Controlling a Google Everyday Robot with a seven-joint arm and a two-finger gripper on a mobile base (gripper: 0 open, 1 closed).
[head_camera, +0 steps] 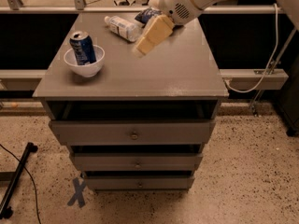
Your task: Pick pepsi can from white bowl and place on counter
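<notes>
You can read no words here: the pepsi can (83, 48), upper left, shows only blurred marks. A grey X (77, 192) marks the floor (252, 171), lower left. The gripper (141, 46) hangs at upper centre.

One camera looks down from the front at the counter (180, 71), claw (141, 47) above its middle.
</notes>
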